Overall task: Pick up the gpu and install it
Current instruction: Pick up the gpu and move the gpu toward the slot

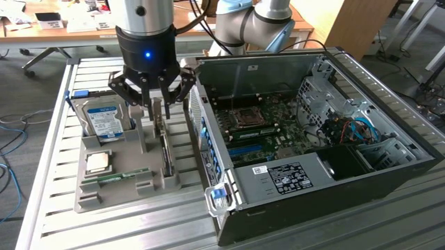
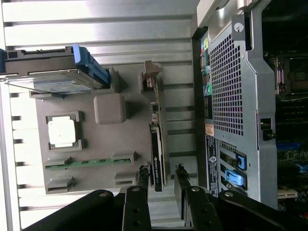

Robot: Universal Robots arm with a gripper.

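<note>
Currently the gpu (image 1: 165,151) (image 2: 157,144) stands on its long edge in a slot of the grey holder tray (image 1: 104,200) (image 2: 91,147), on the side nearest the open computer case (image 1: 347,177) (image 2: 231,96). The gripper (image 1: 156,112) (image 2: 161,179) hangs over one end of the card, its fingers (image 2: 143,177) partly spread on either side with a slim gap showing on each face; nothing is held. The tray also carries a hard drive (image 1: 104,120) (image 2: 57,82), a processor chip (image 1: 97,162) (image 2: 61,132) and a green memory stick (image 1: 122,175) (image 2: 86,162). Tray and case sit on a slatted metal table (image 1: 139,229).
</note>
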